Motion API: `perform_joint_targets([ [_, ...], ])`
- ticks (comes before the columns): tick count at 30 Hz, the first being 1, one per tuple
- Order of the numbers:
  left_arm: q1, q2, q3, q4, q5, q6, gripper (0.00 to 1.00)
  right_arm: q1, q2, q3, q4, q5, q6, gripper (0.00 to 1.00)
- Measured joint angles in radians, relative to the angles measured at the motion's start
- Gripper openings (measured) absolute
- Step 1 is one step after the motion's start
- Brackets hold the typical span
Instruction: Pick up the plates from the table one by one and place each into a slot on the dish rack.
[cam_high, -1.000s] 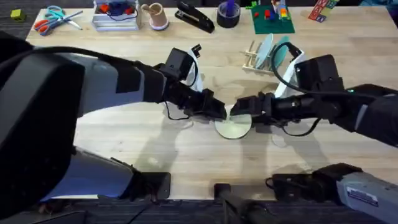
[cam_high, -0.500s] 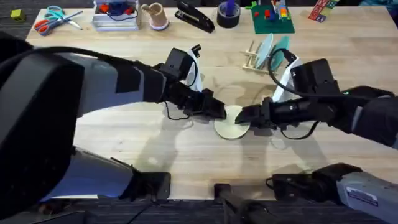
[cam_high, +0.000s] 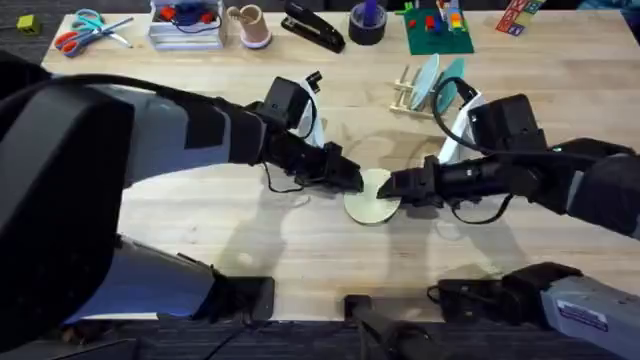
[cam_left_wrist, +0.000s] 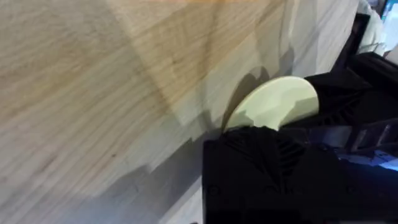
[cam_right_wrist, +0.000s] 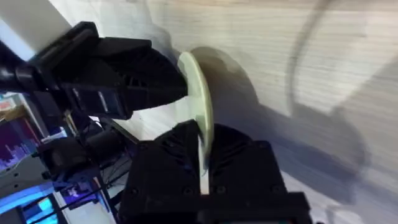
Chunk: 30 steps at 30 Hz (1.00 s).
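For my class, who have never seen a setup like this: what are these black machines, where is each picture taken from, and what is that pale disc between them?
These are two robot arms at a wooden table, each ending in two fingers. One picture looks down from above; the other two come from small cameras on each arm's wrist. The pale disc is a cream-yellow plate. The left gripper and right gripper meet at it from opposite sides. The right wrist view shows the plate on edge between that arm's own fingers, so it is gripped there. Behind stands a small wooden rack already holding bluish plates. Scissors, a stapler and toys lie along the far edge.
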Motion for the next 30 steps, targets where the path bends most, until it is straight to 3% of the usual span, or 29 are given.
perform_joint_targets([
  [8,-0.008,-0.022,0.012,-0.023,-0.023,0.000,0.040,0.004,-0.030,0.051,-0.105,0.029,-0.030,0.043],
  [16,-0.013,-0.152,0.080,-0.137,-0.182,0.006,0.041,0.008,-0.056,0.249,-0.388,0.219,-0.121,0.030],
  [21,-0.013,-0.221,0.199,-0.302,-0.293,0.047,0.041,0.008,-0.057,0.391,-0.510,0.344,-0.187,0.031],
  [30,-0.013,-0.238,0.493,-0.618,-0.560,0.180,0.042,0.008,-0.057,0.607,-0.659,0.544,-0.231,0.031],
])
